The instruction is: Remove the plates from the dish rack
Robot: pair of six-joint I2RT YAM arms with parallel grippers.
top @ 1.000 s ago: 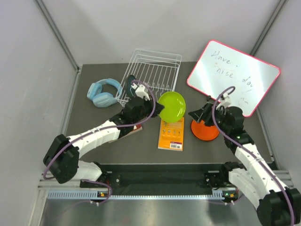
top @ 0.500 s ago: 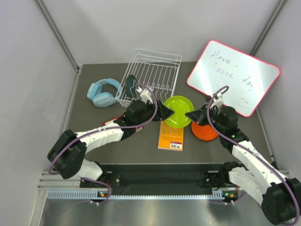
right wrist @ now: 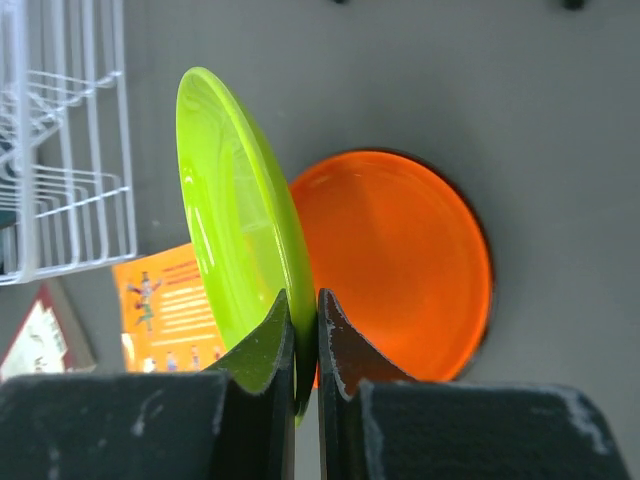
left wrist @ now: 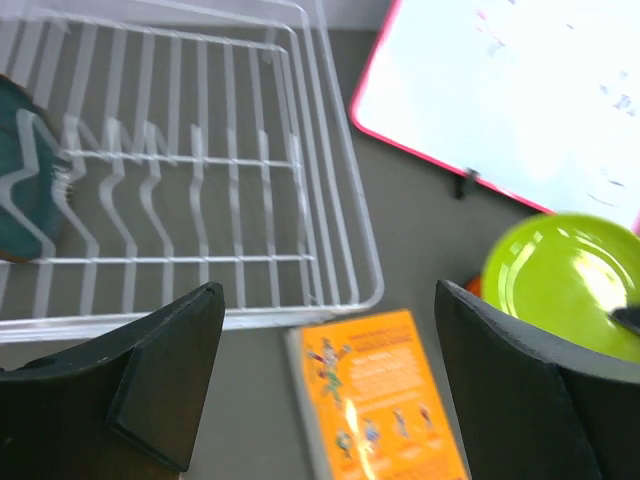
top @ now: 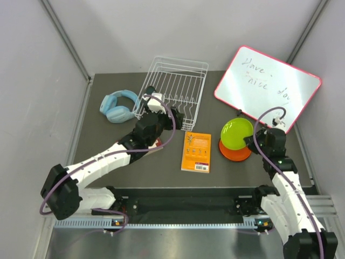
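Observation:
My right gripper (right wrist: 303, 300) is shut on the rim of the lime green plate (right wrist: 225, 200), which it holds tilted on edge just above the orange plate (right wrist: 400, 260). The orange plate (top: 235, 152) lies flat on the table at the right, with the lime plate (top: 237, 132) and right gripper (top: 251, 141) over it. My left gripper (left wrist: 330, 300) is open and holds nothing, hovering by the near right corner of the white wire dish rack (left wrist: 200, 180). A dark teal plate (left wrist: 22, 195) stands in the rack's left slots. In the top view the left gripper (top: 168, 122) sits beside the rack (top: 178, 83).
An orange book (top: 197, 151) lies flat in the middle, between the arms. A pink-framed whiteboard (top: 267, 89) leans at the back right. Blue headphones (top: 118, 106) lie left of the rack. A red-edged book (right wrist: 35, 335) lies under my left arm.
The left gripper opened, let go of the lime plate and drew back toward the rack. The right gripper shut on that plate and carried it right, over the orange plate.

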